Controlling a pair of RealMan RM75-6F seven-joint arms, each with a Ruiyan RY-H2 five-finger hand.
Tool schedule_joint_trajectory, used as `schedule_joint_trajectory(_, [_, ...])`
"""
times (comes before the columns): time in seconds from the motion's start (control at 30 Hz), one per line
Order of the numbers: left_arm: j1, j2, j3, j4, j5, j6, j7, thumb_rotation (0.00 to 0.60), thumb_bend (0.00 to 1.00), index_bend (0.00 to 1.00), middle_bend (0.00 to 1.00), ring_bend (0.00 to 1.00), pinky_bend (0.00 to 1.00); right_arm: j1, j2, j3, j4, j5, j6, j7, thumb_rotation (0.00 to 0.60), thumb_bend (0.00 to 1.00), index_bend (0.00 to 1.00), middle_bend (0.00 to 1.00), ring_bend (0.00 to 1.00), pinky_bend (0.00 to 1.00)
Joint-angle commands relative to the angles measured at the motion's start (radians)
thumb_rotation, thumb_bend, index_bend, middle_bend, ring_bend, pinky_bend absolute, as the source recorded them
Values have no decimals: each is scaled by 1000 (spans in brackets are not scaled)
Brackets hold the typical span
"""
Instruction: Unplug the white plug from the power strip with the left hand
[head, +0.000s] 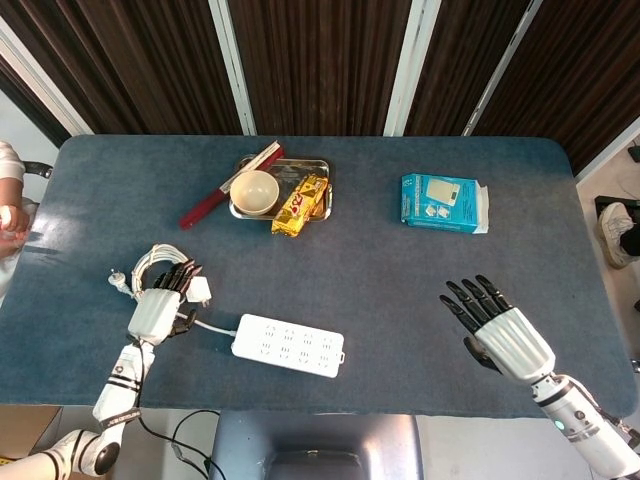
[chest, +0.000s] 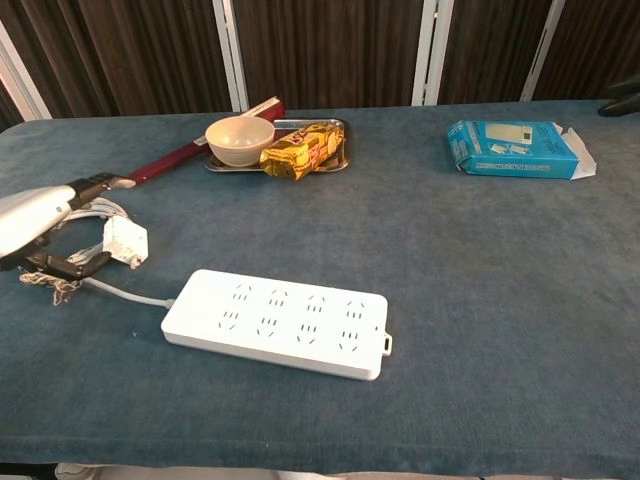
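Note:
The white power strip (head: 288, 345) (chest: 276, 322) lies flat near the table's front edge with all its sockets bare. The white plug (head: 198, 290) (chest: 125, 242) lies on the cloth to the left of the strip, out of any socket. My left hand (head: 158, 306) (chest: 36, 217) is just left of the plug, fingers stretched out straight and thumb low beside it, with nothing gripped. The strip's coiled white cable (head: 156, 264) (chest: 82, 215) lies under and behind that hand. My right hand (head: 497, 326) hovers far right with its fingers spread and holds nothing.
A metal tray (head: 318, 166) (chest: 338, 128) at the back carries a cream bowl (head: 254, 191) (chest: 239, 139) and a yellow snack packet (head: 300, 204) (chest: 299, 149). A red flat stick (head: 213, 200) (chest: 175, 157) leans off its left side. A blue box (head: 442, 203) (chest: 515, 148) lies at the back right.

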Motion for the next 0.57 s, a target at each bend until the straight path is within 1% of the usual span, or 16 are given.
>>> schedule_joint_trajectory(0.03, [72, 178, 73, -191, 47, 67, 104, 600, 425, 0, 0, 0, 143, -74, 30, -11, -74, 92, 5, -84, 600, 510, 0, 1, 0, 0])
schedule_joint_trajectory(0.07, [106, 240, 102, -265, 63, 105, 131, 600, 428, 0, 0, 0, 137, -105, 36, -14, -95, 122, 23, -107, 600, 480, 0, 0, 0, 0])
schedule_joint_trajectory(0.13, [163, 318, 147, -351, 90, 169, 152, 600, 445, 0, 0, 0, 120, -151, 33, -16, -103, 156, 62, -112, 600, 407, 0, 0, 0, 0])
schedule_joint_trajectory(0.17, [202, 357, 174, -389, 106, 213, 147, 600, 448, 0, 0, 0, 115, -179, 23, -15, -93, 171, 90, -97, 600, 395, 0, 0, 0, 0])
schedule_joint_trajectory(0.23, [255, 391, 208, -405, 139, 279, 106, 600, 451, 0, 0, 0, 104, -221, 0, -10, -58, 191, 135, -56, 600, 387, 0, 0, 0, 0])
schedule_joint_trajectory(0.27, [285, 399, 223, -391, 160, 319, 66, 600, 451, 0, 0, 0, 100, -249, -21, -3, -27, 201, 172, -30, 600, 387, 0, 0, 0, 0])
schedule_joint_trajectory(0.33, [309, 413, 235, -385, 176, 347, 55, 600, 453, 0, 0, 0, 90, -284, -50, 8, 12, 210, 219, -15, 600, 387, 0, 0, 0, 0])
schedule_joint_trajectory(0.4, [319, 421, 241, -372, 218, 377, 29, 600, 456, 0, 0, 0, 82, -297, -52, 7, 35, 168, 254, 4, 600, 387, 0, 0, 0, 0])
schedule_joint_trajectory(0.43, [325, 423, 239, -369, 218, 382, 25, 600, 456, 0, 0, 0, 82, -303, -55, 10, 42, 159, 269, 18, 600, 387, 0, 0, 0, 0])
schedule_joint_trajectory(0.57, [330, 423, 233, -368, 217, 387, 28, 600, 456, 0, 0, 0, 80, -309, -57, 12, 50, 153, 274, 25, 600, 387, 0, 0, 0, 0])
